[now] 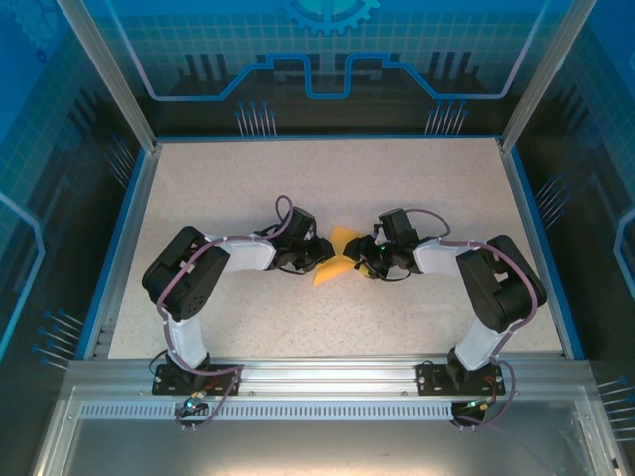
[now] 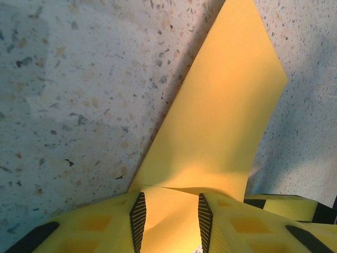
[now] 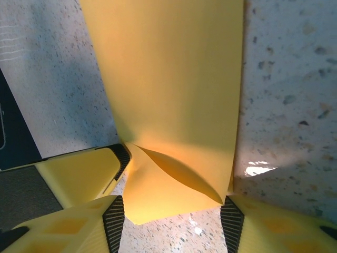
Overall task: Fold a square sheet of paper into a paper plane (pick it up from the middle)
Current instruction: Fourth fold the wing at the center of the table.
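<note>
The sheet of paper (image 1: 335,248) lies mid-frame in the top view. The left gripper (image 2: 171,213) has narrow jaws part open around its bowed end. The right gripper (image 3: 171,221) has wider jaws around it, and I cannot tell whether they grip.

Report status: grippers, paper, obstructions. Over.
Left gripper astride the sheet, grip unclear. Right gripper open, sheet curling between its jaws. Sheet bent, not flat, between both grippers. No obstruction seen.

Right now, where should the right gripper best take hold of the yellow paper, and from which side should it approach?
Likely the curled near end of the paper, which bows up off the table between the fingers of the right gripper. Approach low from the robot's right, since the far part looks flatter.
</note>
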Action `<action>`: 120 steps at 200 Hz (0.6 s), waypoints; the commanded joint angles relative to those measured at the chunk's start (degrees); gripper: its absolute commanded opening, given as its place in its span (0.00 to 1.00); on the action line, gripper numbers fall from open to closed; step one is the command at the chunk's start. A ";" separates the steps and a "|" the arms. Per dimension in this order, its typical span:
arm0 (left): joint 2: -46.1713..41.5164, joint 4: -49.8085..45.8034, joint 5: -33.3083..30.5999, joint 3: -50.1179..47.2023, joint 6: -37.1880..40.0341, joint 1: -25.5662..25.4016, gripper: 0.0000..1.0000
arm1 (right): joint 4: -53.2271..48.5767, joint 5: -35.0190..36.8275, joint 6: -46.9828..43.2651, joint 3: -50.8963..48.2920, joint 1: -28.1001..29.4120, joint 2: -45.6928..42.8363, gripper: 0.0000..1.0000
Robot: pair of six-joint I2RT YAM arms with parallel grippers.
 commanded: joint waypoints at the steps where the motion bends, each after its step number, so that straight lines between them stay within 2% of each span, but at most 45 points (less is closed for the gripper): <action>1: 0.07 -2.25 0.63 -1.91 -1.27 0.60 0.37 | 2.56 -2.39 2.22 -0.88 0.38 1.80 0.53; 120: -0.52 -1.87 1.42 -1.84 -1.33 0.78 0.37 | 8.11 -3.17 4.36 -0.94 2.22 4.80 0.31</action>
